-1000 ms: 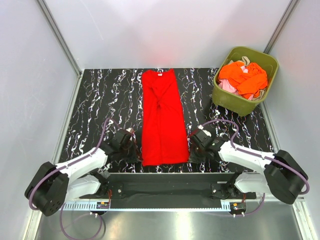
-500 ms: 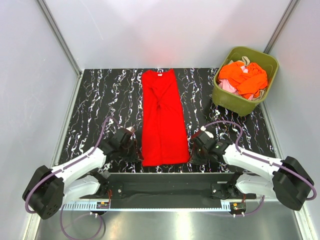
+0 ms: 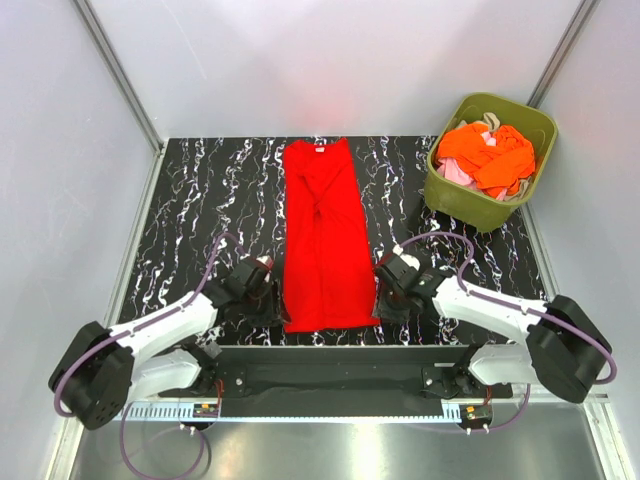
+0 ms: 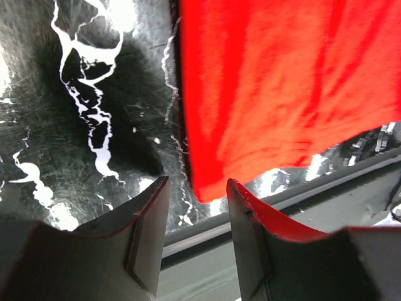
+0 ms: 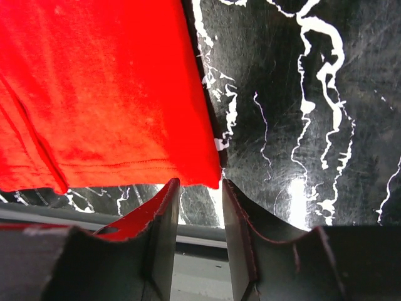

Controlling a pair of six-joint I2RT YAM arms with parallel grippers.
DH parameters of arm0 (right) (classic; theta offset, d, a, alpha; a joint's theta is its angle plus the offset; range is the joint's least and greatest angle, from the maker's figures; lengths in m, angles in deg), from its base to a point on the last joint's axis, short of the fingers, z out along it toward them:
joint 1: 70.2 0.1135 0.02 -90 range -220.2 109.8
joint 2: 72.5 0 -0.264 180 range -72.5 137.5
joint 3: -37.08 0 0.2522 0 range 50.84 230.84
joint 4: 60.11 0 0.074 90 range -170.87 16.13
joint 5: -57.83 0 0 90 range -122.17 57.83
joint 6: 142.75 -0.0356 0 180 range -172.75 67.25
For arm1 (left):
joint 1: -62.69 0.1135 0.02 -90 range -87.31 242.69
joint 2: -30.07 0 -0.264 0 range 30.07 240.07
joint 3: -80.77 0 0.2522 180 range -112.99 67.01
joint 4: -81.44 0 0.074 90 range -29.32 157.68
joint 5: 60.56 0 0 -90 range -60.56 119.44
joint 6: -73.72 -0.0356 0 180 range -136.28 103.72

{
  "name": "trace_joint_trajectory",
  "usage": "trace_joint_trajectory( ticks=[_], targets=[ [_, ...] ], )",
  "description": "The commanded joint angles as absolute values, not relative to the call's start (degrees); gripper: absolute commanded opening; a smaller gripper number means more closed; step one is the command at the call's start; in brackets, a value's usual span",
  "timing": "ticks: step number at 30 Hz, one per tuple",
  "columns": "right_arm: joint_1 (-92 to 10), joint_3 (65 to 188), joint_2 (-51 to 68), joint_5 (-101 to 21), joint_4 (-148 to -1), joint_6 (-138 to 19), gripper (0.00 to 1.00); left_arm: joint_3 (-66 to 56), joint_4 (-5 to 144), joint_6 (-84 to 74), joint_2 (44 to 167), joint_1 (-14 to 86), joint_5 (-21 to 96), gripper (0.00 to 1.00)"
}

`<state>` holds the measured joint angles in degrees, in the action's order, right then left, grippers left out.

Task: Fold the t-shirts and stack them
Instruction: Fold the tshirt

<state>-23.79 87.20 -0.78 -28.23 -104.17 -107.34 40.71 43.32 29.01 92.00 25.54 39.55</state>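
A bright red t-shirt [image 3: 322, 235] lies flat on the black marbled table [image 3: 200, 200], folded into a long narrow strip that runs from the far edge to the near edge. My left gripper [image 3: 274, 306] stands open at its near left corner. In the left wrist view that corner of the red t-shirt [image 4: 282, 81] lies just ahead of the left gripper [image 4: 197, 182], with nothing between the fingers. My right gripper [image 3: 384, 300] stands open at the near right corner. In the right wrist view the red t-shirt [image 5: 106, 94] ends just ahead of the right gripper [image 5: 200, 183].
An olive-green bin [image 3: 480, 205] at the far right holds crumpled orange t-shirts [image 3: 490, 155], with pale pink [image 3: 455, 172] and beige cloth [image 3: 490, 122] among them. Grey walls close in the left, far and right sides. The arms' black base rail [image 3: 330, 375] runs along the near edge.
Both grippers have gone from shut to open at the red t-shirt's near corners and have let go of the hem. The shirt lies as before.
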Motion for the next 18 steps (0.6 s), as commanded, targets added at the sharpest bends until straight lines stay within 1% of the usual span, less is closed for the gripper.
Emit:
trace_joint_trajectory(
  ticks=[1, 8, 10, 11, 12, 13, 14, 15, 16, 18],
  targets=[
    [-23.3, 89.7, 1.0, -26.0, -104.1, -105.4, 0.41, 42.3, 48.0, 29.2, 93.7, 25.3, 40.3, 0.46],
    [-23.4, 87.7, 3.8, -26.9, -100.7, -105.7, 0.40, 43.2, 50.6, 29.6, 96.9, 25.2, 41.4, 0.44],
    [-23.3, 87.0, 4.1, -26.9, -100.0, -105.7, 0.39, 43.1, 50.5, 29.6, 96.9, 25.2, 40.9, 0.39],
    [-23.4, 86.8, 4.4, -27.0, -99.9, -105.7, 0.37, 43.1, 50.6, 29.5, 96.9, 25.2, 40.8, 0.37],
    [-23.4, 86.6, 4.4, -27.1, -99.4, -105.7, 0.34, 43.1, 50.5, 29.3, 97.0, 25.2, 40.7, 0.35],
    [-23.4, 86.5, 4.4, -27.5, -99.3, -105.6, 0.29, 43.0, 50.5, 29.2, 97.2, 25.2, 40.7, 0.23],
    [-23.4, 86.4, 4.1, -27.7, -99.1, -105.7, 0.11, 42.9, 50.5, 29.2, 97.4, 25.2, 40.8, 0.14],
    [-23.4, 86.5, 3.8, -28.3, -99.0, -106.0, 0.03, 42.8, 50.5, 29.2, 97.4, 25.2, 41.0, 0.07],
    [-23.4, 86.4, 2.7, -28.7, -99.1, -106.2, 0.00, 42.8, 50.4, 29.2, 97.2, 25.2, 41.1, 0.00],
    [-23.1, 85.9, 1.3, -29.7, -98.9, -107.5, 0.00, 42.8, 50.2, 29.7, 95.7, 25.1, 41.4, 0.00]
  ],
)
